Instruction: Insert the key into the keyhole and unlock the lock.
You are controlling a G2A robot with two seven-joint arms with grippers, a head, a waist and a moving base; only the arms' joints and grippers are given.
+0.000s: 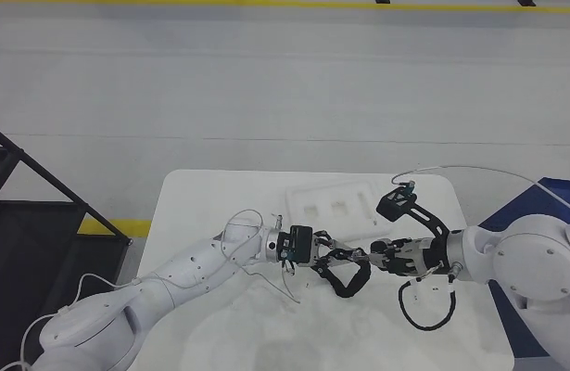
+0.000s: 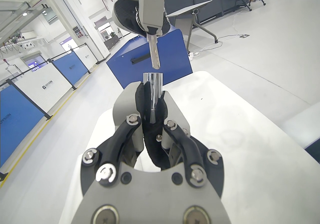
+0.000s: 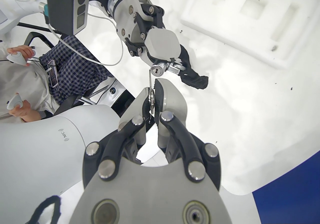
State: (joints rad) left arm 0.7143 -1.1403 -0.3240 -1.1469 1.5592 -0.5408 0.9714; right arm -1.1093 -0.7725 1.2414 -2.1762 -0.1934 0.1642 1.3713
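Left wrist view: left gripper [image 2: 150, 93] closed tight on the chrome lock [image 2: 153, 83] over the table [image 2: 250, 140]; right gripper [image 2: 148, 28] pinches the key [image 2: 154, 56], tip just short of the keyhole [image 3: 156, 71]

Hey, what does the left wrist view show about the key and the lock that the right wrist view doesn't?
Left wrist view: the key blade seen broadside, with a visible gap between its tip and the end of the lock.
Right wrist view: the keyhole in the lock's face, the key edge-on close to it, and a foam tray behind.
Both: the left gripper has its fingers shut on the lock, the right gripper has its fingers shut on the key, and the key is not yet inserted.
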